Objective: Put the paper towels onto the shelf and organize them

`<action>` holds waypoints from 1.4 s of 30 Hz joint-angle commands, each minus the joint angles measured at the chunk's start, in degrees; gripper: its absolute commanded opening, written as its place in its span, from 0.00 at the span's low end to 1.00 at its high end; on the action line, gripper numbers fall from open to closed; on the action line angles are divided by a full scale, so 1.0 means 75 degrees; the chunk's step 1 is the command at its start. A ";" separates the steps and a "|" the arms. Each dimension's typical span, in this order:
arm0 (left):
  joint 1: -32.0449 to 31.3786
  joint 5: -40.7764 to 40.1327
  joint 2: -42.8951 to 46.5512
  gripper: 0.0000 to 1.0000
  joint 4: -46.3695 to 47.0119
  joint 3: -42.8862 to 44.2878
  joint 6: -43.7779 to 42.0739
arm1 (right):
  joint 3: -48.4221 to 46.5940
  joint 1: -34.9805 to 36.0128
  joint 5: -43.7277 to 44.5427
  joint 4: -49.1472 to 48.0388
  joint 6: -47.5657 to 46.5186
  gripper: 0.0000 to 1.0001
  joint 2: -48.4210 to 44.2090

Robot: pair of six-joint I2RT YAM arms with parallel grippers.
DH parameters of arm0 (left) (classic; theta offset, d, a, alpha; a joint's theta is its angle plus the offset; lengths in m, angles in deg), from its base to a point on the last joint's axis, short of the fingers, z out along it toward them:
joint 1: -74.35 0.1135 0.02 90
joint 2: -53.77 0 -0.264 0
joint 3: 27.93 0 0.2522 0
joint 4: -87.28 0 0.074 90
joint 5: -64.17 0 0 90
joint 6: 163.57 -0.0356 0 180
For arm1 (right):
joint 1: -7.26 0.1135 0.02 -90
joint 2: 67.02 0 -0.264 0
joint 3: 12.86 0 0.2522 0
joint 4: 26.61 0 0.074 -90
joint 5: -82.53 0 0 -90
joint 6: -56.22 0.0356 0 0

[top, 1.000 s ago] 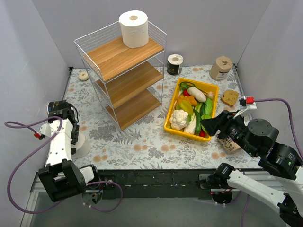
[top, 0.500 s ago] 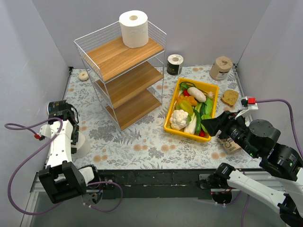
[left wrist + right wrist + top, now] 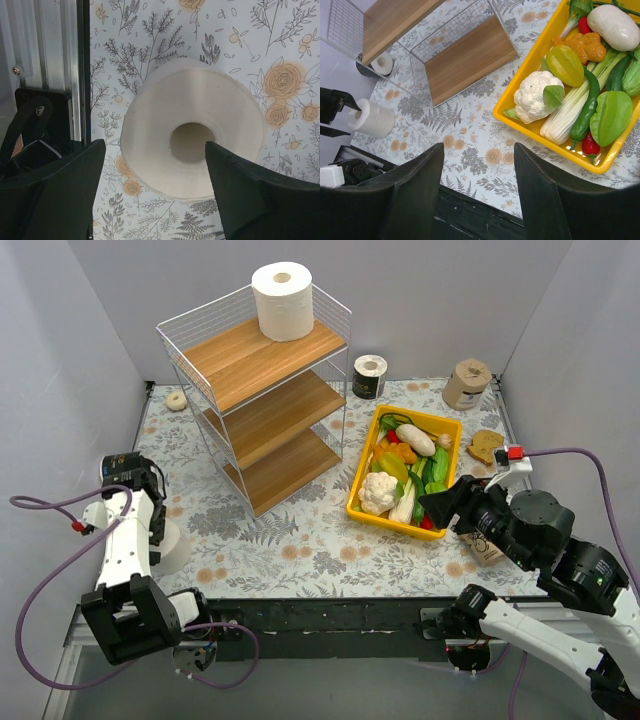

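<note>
Paper towel roll (image 3: 165,105), big and white, stands upright on the desk (image 3: 300,540) at far left. The left gripper (image 3: 155,146) has drawn its jaws in slightly, yet one stands outside its edge and the other at its core hole, apparently not pinching, so a grasp looks close. Another white roll (image 3: 282,302) tops the shelf (image 3: 240,360). A black roll (image 3: 369,377) and a tan roll (image 3: 466,383) wait on the desk beyond. The right gripper (image 3: 479,150) has edged leftward, jaws apart and empty.
</note>
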 commanded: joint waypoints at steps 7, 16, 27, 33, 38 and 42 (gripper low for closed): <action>0.0429 -0.0114 -0.0095 0.78 -0.0270 -0.0006 -0.0103 | -0.0115 -0.0022 0.0069 -0.0232 -0.0180 0.66 0.0296; 0.0418 0.0098 -0.0376 0.75 0.0703 -0.0686 -0.0102 | 0.0085 -0.0022 0.0080 -0.0396 -0.0203 0.66 0.0355; 0.0429 -0.0020 0.0981 0.22 0.0679 -0.0275 -0.0559 | 0.0132 -0.0022 0.0315 -0.0595 -0.0425 0.68 0.0413; 0.0429 0.0472 0.1019 0.03 0.0470 -0.0171 -0.0806 | 0.0248 -0.0022 -0.0012 -0.0888 -0.0461 0.68 0.0472; 0.0418 0.1686 0.1228 0.00 0.0584 0.0087 -0.1774 | 0.0413 -0.0022 -0.0247 -0.0912 -0.0379 0.68 0.0273; 0.0302 0.2476 0.1837 0.00 0.0575 0.0052 -0.2526 | 0.0320 -0.0011 -0.0294 -0.0900 -0.0414 0.68 0.0179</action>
